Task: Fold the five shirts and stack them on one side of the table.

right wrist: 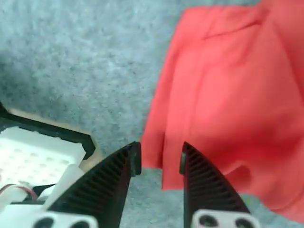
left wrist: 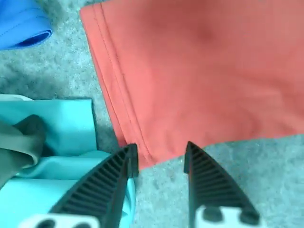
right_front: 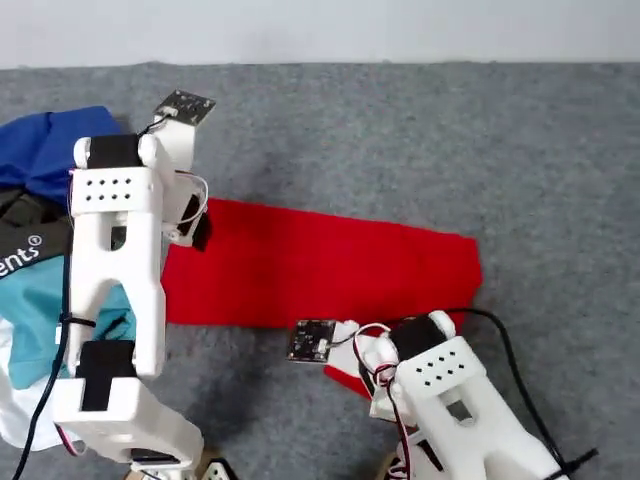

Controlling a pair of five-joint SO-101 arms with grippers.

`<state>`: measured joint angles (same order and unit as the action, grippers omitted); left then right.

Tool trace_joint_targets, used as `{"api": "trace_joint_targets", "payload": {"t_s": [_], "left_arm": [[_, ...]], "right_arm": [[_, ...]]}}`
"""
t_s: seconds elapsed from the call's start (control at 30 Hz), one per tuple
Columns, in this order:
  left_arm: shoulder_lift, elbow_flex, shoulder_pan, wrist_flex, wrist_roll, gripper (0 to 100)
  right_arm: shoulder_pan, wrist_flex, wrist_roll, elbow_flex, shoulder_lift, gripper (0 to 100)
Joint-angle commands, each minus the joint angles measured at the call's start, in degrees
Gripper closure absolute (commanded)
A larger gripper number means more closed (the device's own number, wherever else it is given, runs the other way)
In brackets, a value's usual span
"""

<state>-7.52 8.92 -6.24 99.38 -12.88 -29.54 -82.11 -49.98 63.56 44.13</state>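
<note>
Though flat, red shirt [right_front: 320,265] edges at left gripper [left wrist: 159,156], right gripper [right wrist: 159,159]

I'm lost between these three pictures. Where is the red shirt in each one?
High view: the red shirt lies flat across the middle of the table, between the two arms.
Left wrist view: the red shirt lies beyond the open left claw, with its stitched corner at the tips.
Right wrist view: the red shirt lies beyond the open right claw, with its edge at the tips.
Shared landmark: the grey table cover around the shirt.
</note>
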Motion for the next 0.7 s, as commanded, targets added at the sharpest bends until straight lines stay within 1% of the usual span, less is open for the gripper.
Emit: {"api": "trace_joint_targets", "payload": {"t_s": [0.0,0.07,0.17,0.23,0.27,0.33,0.5,0.67], "left_arm": [[3.0,0.0,-0.3,1.0,0.5,84],[2.9,0.0,-0.3,1.0,0.5,84],[2.5,-0.1,-0.3,1.0,0.5,84],[2.5,-0.1,-0.3,1.0,0.5,84],[2.5,-0.1,-0.3,1.0,0.5,84],[2.4,-0.1,-0.3,1.0,0.5,84],[2.4,-0.1,-0.2,1.0,0.5,84],[2.4,-2.9,-0.2,0.1,0.5,84]], "right_arm": [[4.1,4.4,-1.6,0.0,0.9,85.2],[11.6,12.4,1.7,-0.8,0.9,85.2],[22.4,25.1,10.3,-2.9,0.7,85.2],[27.8,31.8,16.7,-3.6,0.4,85.2],[29.7,34.2,18.5,-3.5,0.3,85.2],[30.6,37.2,19.1,-2.1,0.3,85.2],[30.3,45.0,18.5,5.2,0.3,85.2],[30.4,51.7,12.7,13.8,0.3,85.2]]}}
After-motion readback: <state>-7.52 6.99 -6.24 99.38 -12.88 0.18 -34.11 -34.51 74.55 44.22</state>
